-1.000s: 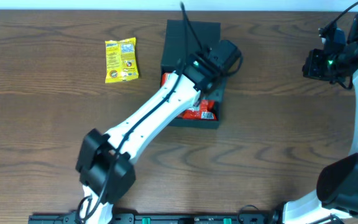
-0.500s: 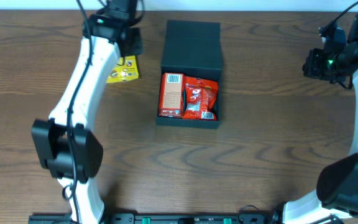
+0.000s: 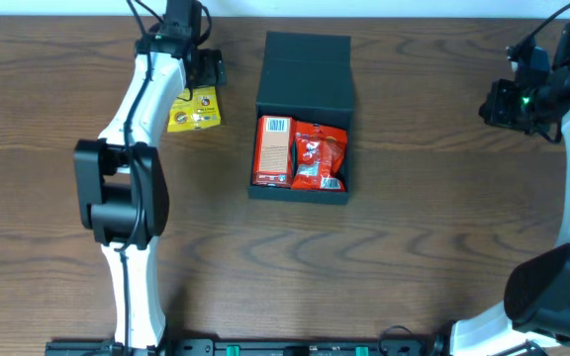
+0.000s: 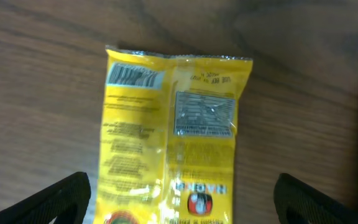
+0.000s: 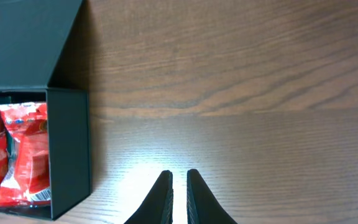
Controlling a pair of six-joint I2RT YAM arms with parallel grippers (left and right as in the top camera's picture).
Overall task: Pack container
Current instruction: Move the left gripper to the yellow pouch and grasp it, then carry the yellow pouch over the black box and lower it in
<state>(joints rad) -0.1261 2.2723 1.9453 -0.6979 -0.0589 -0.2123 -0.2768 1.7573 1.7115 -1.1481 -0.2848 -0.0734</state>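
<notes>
The black container [image 3: 302,69] lies in the table's middle with its flap lid folded back. Inside it are a red carton [image 3: 273,150] and a red snack bag [image 3: 320,158]. A yellow snack packet [image 3: 194,109] rests flat on the wood to its left. My left gripper [image 3: 200,71] hovers over the far end of that packet [image 4: 173,124], jaws wide open [image 4: 182,205], one finger on each side, not touching it. My right gripper [image 3: 498,104] hangs at the far right, fingers almost together [image 5: 179,180] and empty, with the container wall [image 5: 67,149] to its left.
Dark wood table [image 3: 433,227] all around. The left arm's white links [image 3: 137,109] stretch up the left side. The right arm's base [image 3: 552,287] sits at the lower right corner.
My left arm swung away from above the container to the yellow packet at the upper left, and its jaws opened wide. The right arm stayed where it was.
</notes>
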